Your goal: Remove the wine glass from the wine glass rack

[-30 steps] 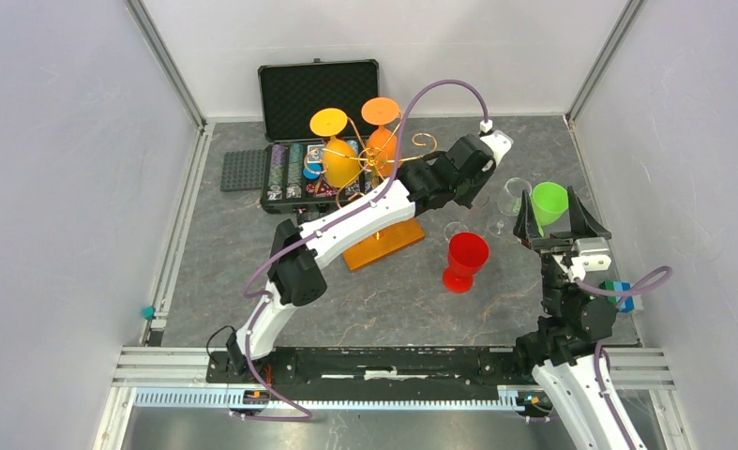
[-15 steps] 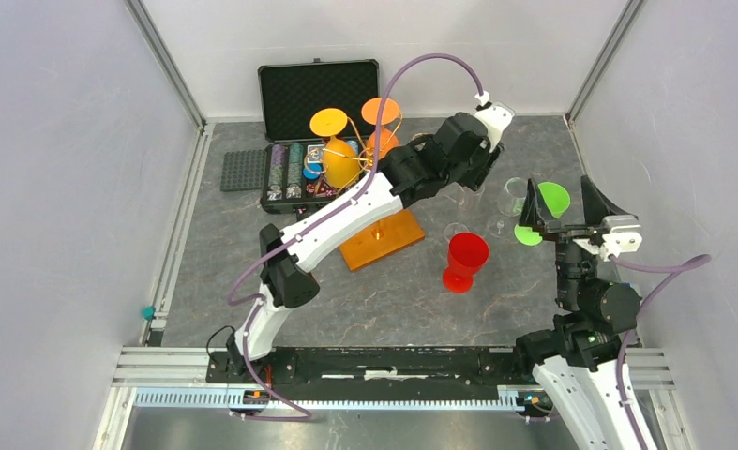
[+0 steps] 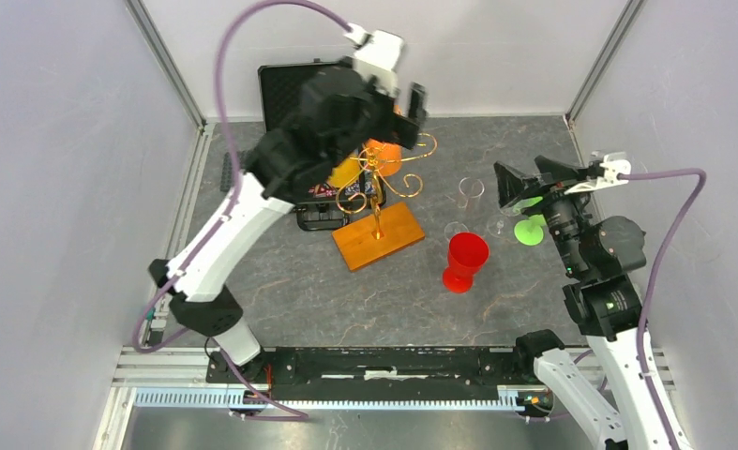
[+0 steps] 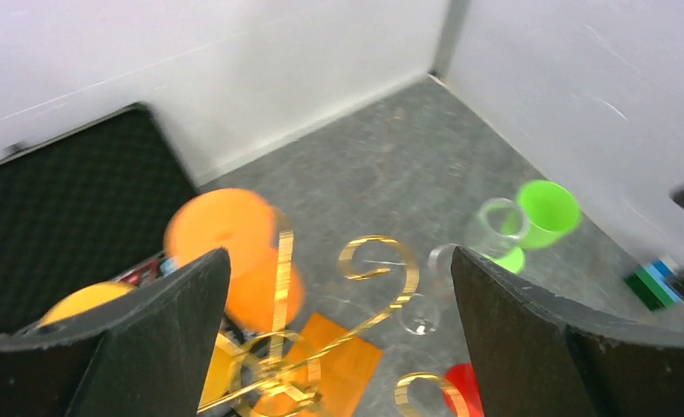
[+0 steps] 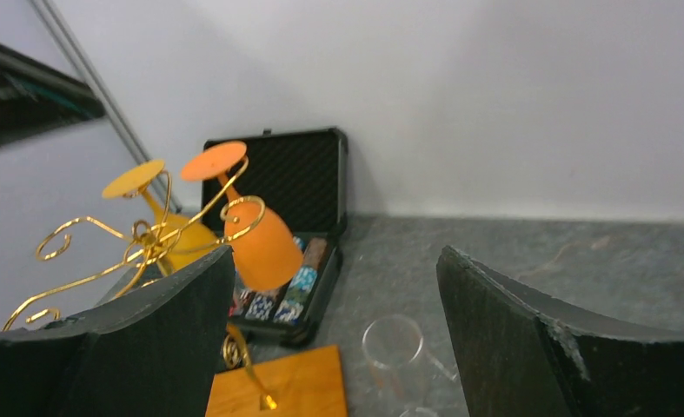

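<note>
Orange upside-down wine glass [image 4: 234, 243] hangs from the golden curled-wire rack [image 3: 384, 239] beneath the left gripper [image 4: 338, 256], off-centre toward one finger. Jaws wide, empty: centre on the stem, close gently, slide outward along the curl. The right gripper [image 5: 334, 252] gapes empty.

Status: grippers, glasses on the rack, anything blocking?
Left gripper open, empty, above the wine glass rack. Right gripper open, empty. Orange wine glass and yellow wine glass hang on it. Nothing seen blocking.
</note>
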You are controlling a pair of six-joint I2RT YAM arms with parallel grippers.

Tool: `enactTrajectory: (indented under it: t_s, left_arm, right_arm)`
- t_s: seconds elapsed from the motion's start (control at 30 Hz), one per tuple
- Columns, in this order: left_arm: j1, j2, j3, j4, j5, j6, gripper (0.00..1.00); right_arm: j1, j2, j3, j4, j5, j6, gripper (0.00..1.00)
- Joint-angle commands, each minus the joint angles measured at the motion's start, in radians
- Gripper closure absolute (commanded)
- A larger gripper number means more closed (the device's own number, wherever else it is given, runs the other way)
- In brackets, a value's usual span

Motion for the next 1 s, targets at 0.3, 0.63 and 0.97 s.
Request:
enactTrajectory:
  t_s: [0.3, 0.63, 0.97]
  left_arm:
    - [0.589, -0.337, -0.528, 0.194, 0.367, -0.366, 0.0]
    - [0.819, -0.335, -0.764, 0.427, 0.762, -0.616, 0.04]
    - [0.9, -0.282, -0.907, 0.738, 1.015, -0.885, 0.2]
  right_arm:
    - [0.004, 0.038, -0.081, -0.061, -0.089, 0.169, 0.13]
    - [0.003, 0.031, -0.144, -0.027, -0.114, 0.208, 0.14]
    - [0.003, -0.017, -0.189, 0.092, -0.139, 0.203, 0.14]
